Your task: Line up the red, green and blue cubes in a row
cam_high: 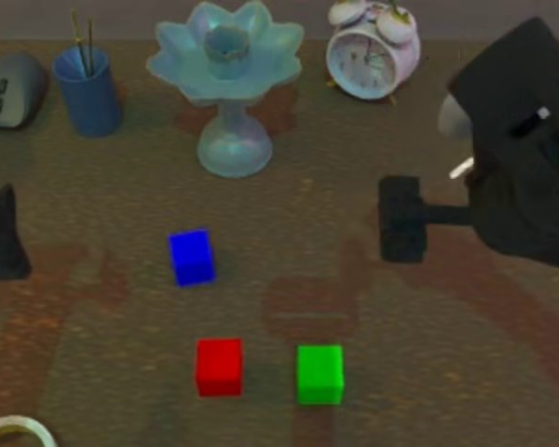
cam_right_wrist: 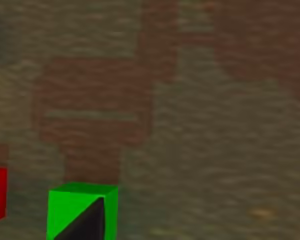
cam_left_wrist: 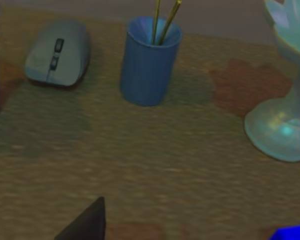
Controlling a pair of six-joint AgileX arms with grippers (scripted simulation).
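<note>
— Nearest the top camera, what do you see?
— Right gripper (cam_high: 402, 220), raised above the table (cam_high: 447, 372); I cannot tell how its jaws stand.
— Where are the cubes, taking the red cube (cam_high: 219, 366) as the mark?
— Green cube (cam_high: 320, 373) sits beside it toward the right arm, a gap between them. Blue cube (cam_high: 191, 257) lies farther back, toward the pedestal dish (cam_high: 227, 84), apart from both.
— And the left gripper (cam_high: 0, 233)?
— Parked at the table's left edge, well away from the red cube; jaws unclear.
</note>
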